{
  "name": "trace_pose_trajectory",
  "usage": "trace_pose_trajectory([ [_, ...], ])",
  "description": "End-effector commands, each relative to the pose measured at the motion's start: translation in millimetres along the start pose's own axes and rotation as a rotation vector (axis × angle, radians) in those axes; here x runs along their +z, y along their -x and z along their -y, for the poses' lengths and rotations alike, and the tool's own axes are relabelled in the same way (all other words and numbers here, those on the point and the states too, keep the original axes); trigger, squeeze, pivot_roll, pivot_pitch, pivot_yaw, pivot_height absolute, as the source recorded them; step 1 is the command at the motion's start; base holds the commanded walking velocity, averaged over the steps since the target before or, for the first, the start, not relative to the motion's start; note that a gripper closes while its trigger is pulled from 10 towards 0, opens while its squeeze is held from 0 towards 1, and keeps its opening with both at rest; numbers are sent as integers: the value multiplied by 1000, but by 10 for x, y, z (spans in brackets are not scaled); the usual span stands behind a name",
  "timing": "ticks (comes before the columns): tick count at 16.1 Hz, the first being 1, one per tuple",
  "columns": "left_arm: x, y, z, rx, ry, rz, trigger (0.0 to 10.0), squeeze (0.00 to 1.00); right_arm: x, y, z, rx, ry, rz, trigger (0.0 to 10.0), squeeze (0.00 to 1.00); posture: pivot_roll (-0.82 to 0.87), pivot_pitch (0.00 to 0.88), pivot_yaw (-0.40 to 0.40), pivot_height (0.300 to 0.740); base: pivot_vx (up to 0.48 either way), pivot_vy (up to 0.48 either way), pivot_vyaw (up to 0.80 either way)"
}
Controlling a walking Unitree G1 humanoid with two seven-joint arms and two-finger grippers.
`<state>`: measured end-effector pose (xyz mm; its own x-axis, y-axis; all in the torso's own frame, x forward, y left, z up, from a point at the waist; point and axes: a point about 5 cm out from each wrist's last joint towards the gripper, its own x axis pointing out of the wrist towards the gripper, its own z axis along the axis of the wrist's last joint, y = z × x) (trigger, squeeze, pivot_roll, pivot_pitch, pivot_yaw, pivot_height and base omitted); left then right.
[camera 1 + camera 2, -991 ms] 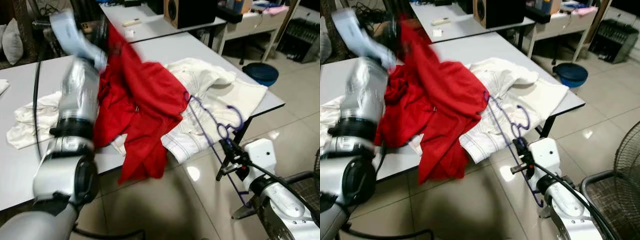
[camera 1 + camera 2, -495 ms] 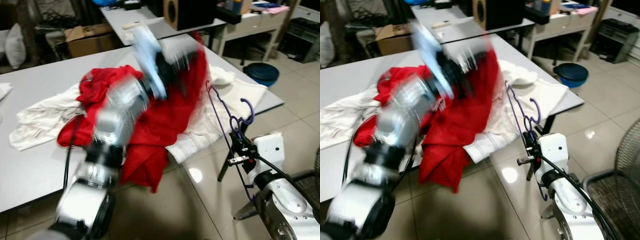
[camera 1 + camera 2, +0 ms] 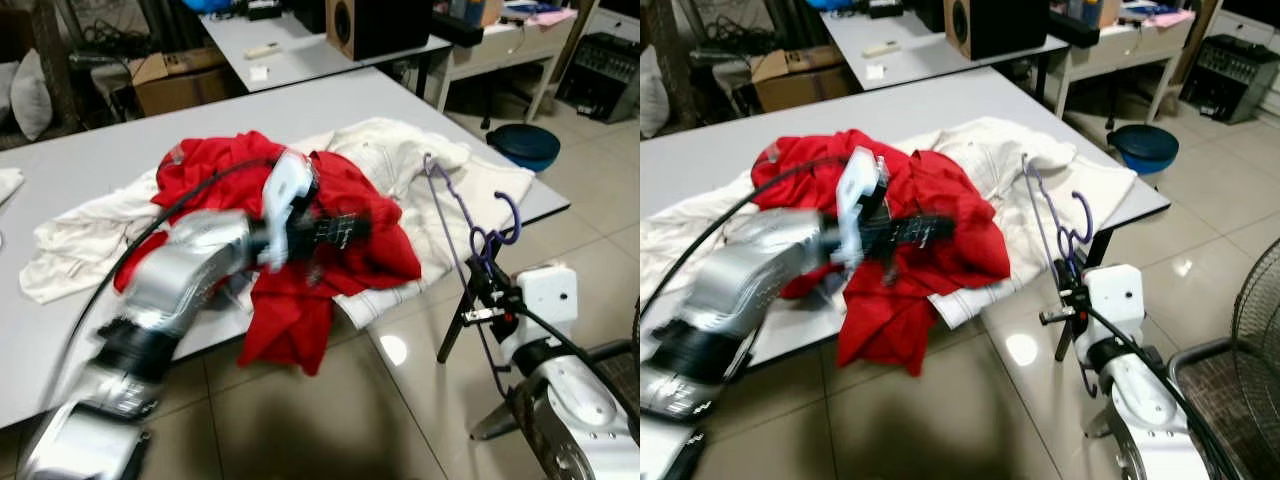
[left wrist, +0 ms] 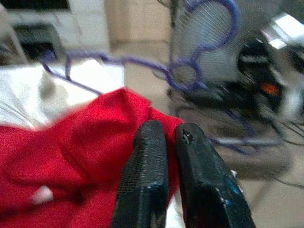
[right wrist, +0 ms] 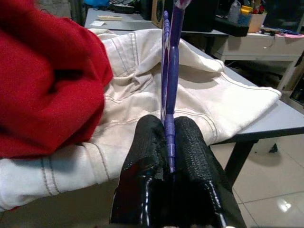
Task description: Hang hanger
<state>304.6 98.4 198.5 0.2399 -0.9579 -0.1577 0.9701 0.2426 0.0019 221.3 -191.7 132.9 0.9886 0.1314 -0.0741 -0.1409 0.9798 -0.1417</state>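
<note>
Both grippers closed: right gripper (image 5: 168,142) pinches purple hanger (image 5: 169,71).

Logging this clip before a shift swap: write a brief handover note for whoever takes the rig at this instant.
Right claw: shut on the purple hanger, held upright beside the table edge.
Left claw: fingers close together, over the red garment; whether it pinches cloth is unclear.
Red garment lies heaped on white clothes on the table.
Done: hanger in hand.
Left: get the garment onto the hanger, then hang it.
</note>
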Motion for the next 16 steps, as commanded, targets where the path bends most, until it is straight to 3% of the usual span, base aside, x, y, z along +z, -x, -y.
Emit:
trace_pose_trajectory([
  [1,-2,73,68,-62,3,-40,10000,1000,-9,10,31,-25,6,2,10000,0,-147,0,116,740,0,0,0],
  [4,-52,241,66,-75,29,-81,10000,1000,-20,20,50,-39,8,-3,10000,0,-148,0,119,740,0,0,0],
  [7,-30,376,-19,5,41,-83,10000,1000,-24,29,88,-65,10,-7,10000,0,-156,0,124,740,0,0,0],
  [9,-91,419,-196,158,20,-128,10000,1000,-23,34,109,-75,14,-8,10000,0,-158,0,126,740,0,0,0],
  [11,-241,323,-344,313,14,-177,10000,1000,-21,32,109,-77,16,-8,10000,0,-162,0,130,740,0,0,0],
  [12,-301,200,-376,374,69,-158,10000,1000,-20,31,104,-79,16,-8,10000,0,-167,0,136,740,0,0,0],
  [14,-282,84,-352,371,142,-84,10000,1000,-20,32,99,-80,17,-8,10000,0,-171,0,140,740,0,0,0],
  [15,-217,-89,-283,333,222,11,10000,1000,-18,46,94,-83,16,-7,10000,0,-180,0,148,740,0,0,0],
  [16,-184,-149,-271,341,225,36,10000,1000,-18,57,93,-85,18,-8,10000,0,-183,0,151,740,0,0,0],
])
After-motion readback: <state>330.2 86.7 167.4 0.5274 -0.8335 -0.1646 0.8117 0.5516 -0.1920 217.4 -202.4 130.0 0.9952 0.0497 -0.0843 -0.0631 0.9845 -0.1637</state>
